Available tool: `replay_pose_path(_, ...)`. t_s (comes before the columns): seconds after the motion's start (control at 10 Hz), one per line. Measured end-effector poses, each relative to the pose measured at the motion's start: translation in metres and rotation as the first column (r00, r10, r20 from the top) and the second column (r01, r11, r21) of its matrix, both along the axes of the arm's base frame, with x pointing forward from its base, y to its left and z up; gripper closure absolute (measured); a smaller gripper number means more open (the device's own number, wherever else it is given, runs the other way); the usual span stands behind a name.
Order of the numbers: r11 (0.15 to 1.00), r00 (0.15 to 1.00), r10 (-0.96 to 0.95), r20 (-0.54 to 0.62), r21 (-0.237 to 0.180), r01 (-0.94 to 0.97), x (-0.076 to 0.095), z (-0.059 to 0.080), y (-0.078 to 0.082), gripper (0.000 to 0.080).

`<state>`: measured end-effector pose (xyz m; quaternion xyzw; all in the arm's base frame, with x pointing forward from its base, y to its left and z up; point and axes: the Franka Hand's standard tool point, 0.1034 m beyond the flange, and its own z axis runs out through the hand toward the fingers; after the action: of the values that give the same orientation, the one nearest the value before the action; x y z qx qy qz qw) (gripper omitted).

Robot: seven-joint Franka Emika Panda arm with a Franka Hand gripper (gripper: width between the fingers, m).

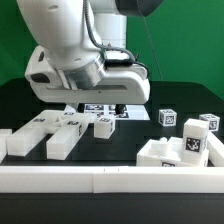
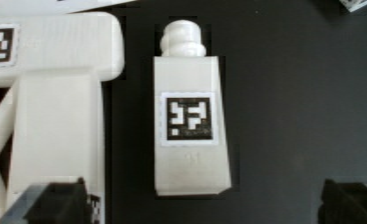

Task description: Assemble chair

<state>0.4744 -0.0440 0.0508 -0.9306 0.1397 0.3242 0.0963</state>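
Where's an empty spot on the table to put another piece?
The black table is bare between the cluster of chair parts on the exterior view's left and the big block, behind the border rail. Crowded: that left cluster and the marker board under the arm.

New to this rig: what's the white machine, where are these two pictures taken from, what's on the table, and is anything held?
The white machine is a robot arm with a two-finger gripper. One picture comes from a camera off the arm that sees the whole scene; the other from a camera on the wrist, looking down. On the black table lie loose white chair parts with black-and-white tags, a flat marker board and a long white rail in front. In the wrist view a bar with a peg at one end lies under the gripper, beside a bigger part. The gripper is open; nothing is held.
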Motion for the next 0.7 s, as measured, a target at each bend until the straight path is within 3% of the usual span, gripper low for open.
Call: replay_pose_path(0.7,1.000,0.999,0.006,-0.052,0.012,-0.005,-0.0047,-0.0045,0.0068,0.0150)
